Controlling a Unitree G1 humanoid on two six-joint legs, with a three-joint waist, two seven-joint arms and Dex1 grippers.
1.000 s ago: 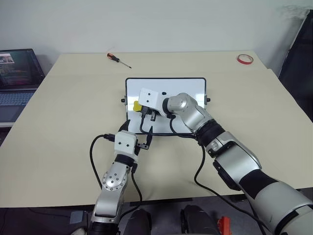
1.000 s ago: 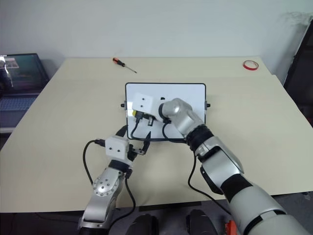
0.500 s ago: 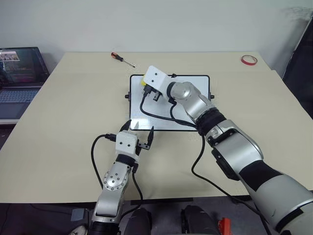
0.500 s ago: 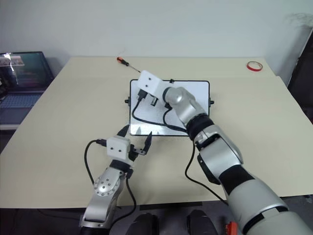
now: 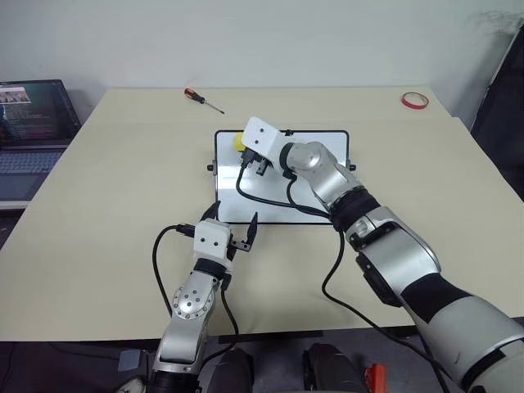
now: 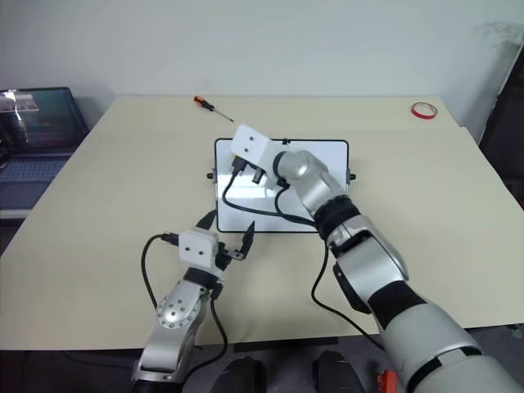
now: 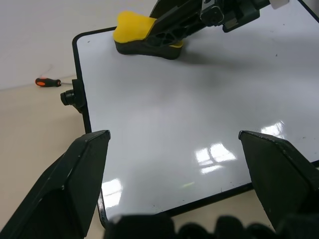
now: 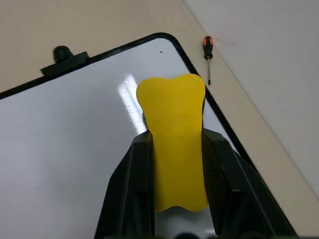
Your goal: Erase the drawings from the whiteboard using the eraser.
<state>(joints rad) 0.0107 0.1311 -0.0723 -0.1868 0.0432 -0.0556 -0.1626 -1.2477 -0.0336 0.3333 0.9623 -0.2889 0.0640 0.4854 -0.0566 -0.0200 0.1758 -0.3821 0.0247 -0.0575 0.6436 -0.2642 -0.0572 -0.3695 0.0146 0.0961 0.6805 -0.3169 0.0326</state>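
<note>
Beige tabletop (image 5: 106,188) filled the scene below a pale wall, with a laptop (image 5: 33,123) off its left edge. On the table the whiteboard (image 5: 307,184) stood tilted near the middle, its black frame square to the robot. A screwdriver (image 5: 201,100) sat beyond it to the far left and a red tape roll (image 5: 413,100) at the far right corner, both well apart from the board.

The right gripper (image 8: 172,164) was clamped on the eraser (image 8: 174,134), its two black fingers pressed to the block's long sides, and held it over the board's far left corner. The left wrist view showed the eraser's dark underside on or just above the white surface; contact could not be settled. The left gripper (image 5: 232,226) hovered at the board's near left edge, its fingers spread wide and holding nothing.

No clear drawings showed on the visible part of the board, only a speck or two. Much of it looked clean, so the task seemed far along. Doing this step well would likely mean keeping the dark face flat, pressing evenly, and sweeping in overlapping strokes right into that corner without pushing the board askew. The left gripper could steady the frame.
</note>
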